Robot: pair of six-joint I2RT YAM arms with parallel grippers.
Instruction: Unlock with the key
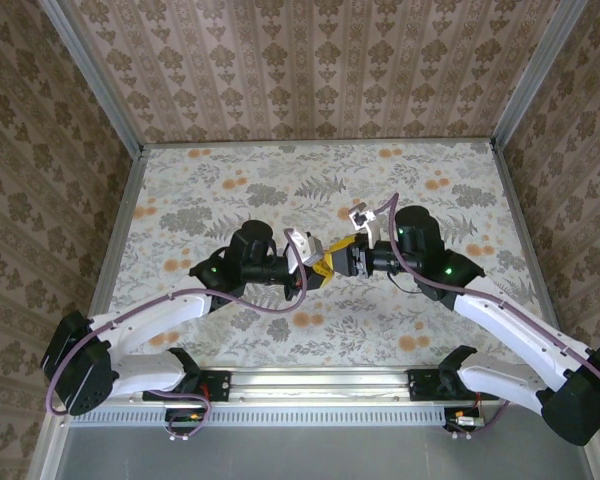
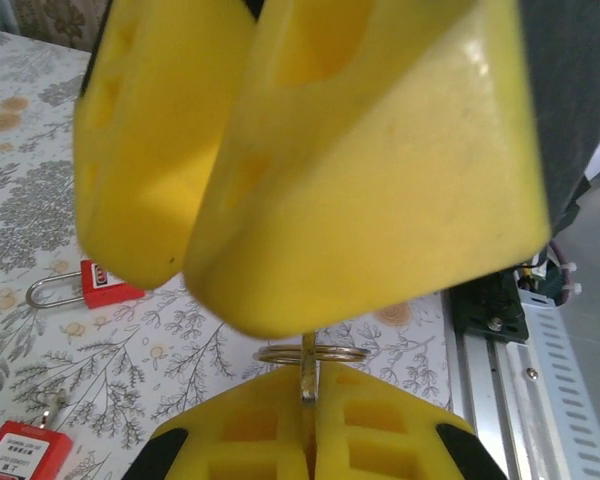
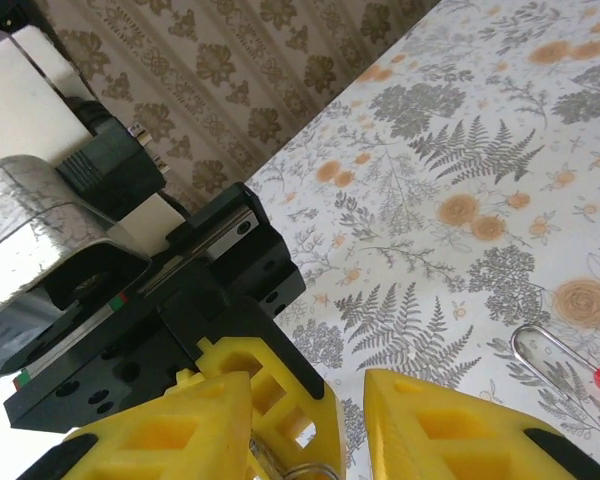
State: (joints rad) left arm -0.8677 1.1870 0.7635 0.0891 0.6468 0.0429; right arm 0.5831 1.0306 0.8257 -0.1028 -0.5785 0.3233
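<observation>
Near edge: both arm bases are bolted to the rail (image 1: 310, 381), and the arms reach forward and inward to meet over the middle of the table (image 1: 230, 190).

Left gripper (image 1: 317, 272): jaws closed tight on the key (image 2: 308, 378). The blade is pinched upright between the yellow fingers (image 2: 250, 430). The ring (image 2: 313, 353) sits just above the fingertips, lying roughly flat. The key is held in the air above the table, not in any lock.

Right gripper (image 1: 332, 264): it faces the left one, tip to tip. In the right wrist view its jaws are apart, with table showing through the gap and the left gripper's yellow fingertip poking into that gap. In the left wrist view its fingers hang right over the ring, very close. Cannot tell if they touch the ring.

Below on the table, in the left wrist view: a red padlock (image 2: 98, 284) lies flat with its silver shackle pointing left. A second red padlock (image 2: 20, 452) lies nearer the camera at the bottom left corner, well apart from the first. Both are clear of the grippers. The right wrist view shows a silver shackle and a red corner at the right edge; cannot tell which padlock it is.

Far: floral tabletop, then patterned walls (image 1: 310, 60) on three sides.
</observation>
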